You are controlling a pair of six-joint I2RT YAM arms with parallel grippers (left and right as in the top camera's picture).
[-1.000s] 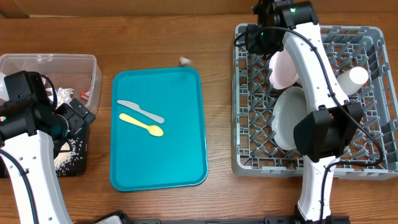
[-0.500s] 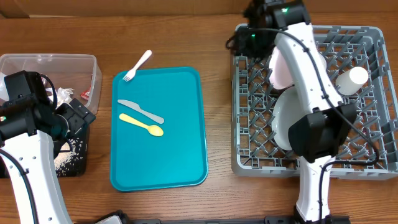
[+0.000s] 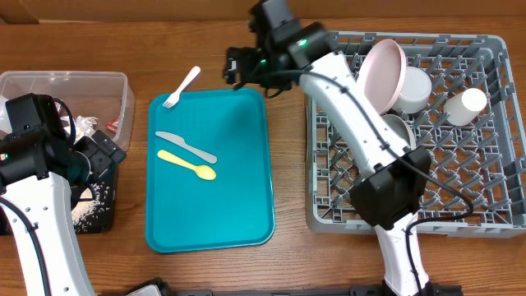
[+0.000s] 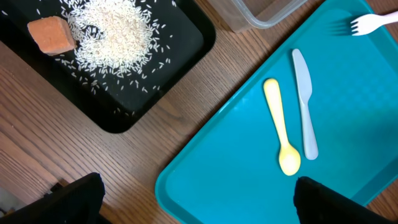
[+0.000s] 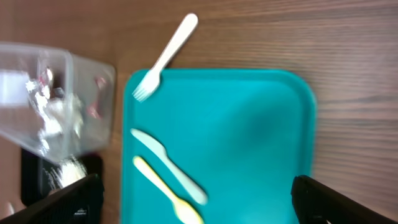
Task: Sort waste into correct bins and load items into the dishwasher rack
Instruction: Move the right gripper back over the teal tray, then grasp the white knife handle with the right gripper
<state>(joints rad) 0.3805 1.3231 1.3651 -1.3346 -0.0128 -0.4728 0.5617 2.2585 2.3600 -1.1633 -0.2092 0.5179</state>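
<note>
My right gripper (image 3: 238,67) hangs open and empty over the far edge of the teal tray (image 3: 238,197), left of the dishwasher rack (image 3: 329,177). In the rack a pinkish plate (image 3: 382,72) stands on edge beside a white bowl (image 3: 412,89) and a small cup (image 3: 468,105). A pale fork (image 3: 182,86) (image 5: 165,53) lies across the tray's far left corner. The grey knife (image 3: 186,146) (image 4: 305,106) and yellow spoon (image 3: 187,164) (image 4: 280,127) lie on the tray. My left gripper (image 4: 199,205) is open and empty between the black tray (image 4: 155,81) and the teal tray. Rice (image 4: 115,31) and an orange cube (image 4: 53,36) lie in the black tray.
The clear tub (image 3: 123,90) at the far left holds crumpled white napkins (image 3: 82,125) and a red-and-white wrapper (image 3: 113,125). My left arm covers much of the black tray (image 3: 103,215) from above. My right arm stretches across the rack's left half and hides part of its contents.
My right arm swung left from the rack to the teal tray's far edge and its jaws opened. The pink plate stays standing in the rack. The fork now lies at the tray's corner.
</note>
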